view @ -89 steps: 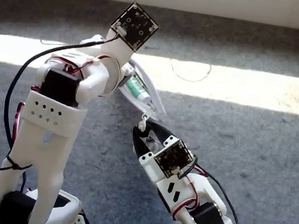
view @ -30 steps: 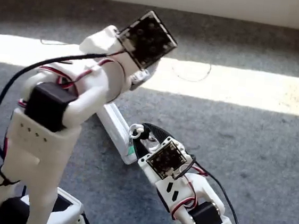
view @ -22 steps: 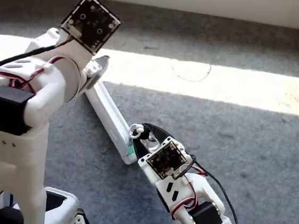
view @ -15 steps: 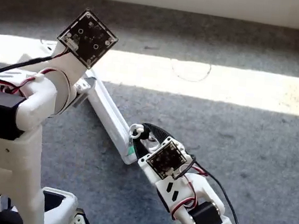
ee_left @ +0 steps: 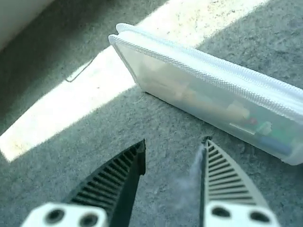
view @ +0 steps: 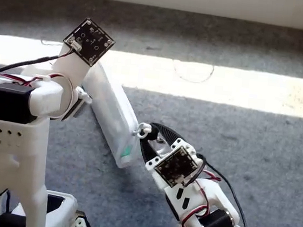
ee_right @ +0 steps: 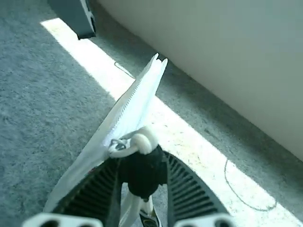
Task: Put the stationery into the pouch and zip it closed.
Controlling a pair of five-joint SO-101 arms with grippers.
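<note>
The translucent white pouch lies on the grey carpet with its zip open along the top. Stationery with green, red and blue parts shows through its wall, and a green tip sits at its near end. My right gripper is at that near end, shut on the zipper pull, a white bead on a ring. My left gripper hovers open over bare carpet a little short of the pouch, with nothing between its fingers. The left arm stands to the left of the pouch.
A sunlit strip crosses the carpet behind the pouch, and a thin wire loop lies in it. A pale wall bounds the far side. Open carpet stretches to the right of the arms.
The left arm let go of the pouch and swung back to the left. The pouch dropped from a raised tilt to lying on the carpet. The right gripper shifted slightly right with the pull.
</note>
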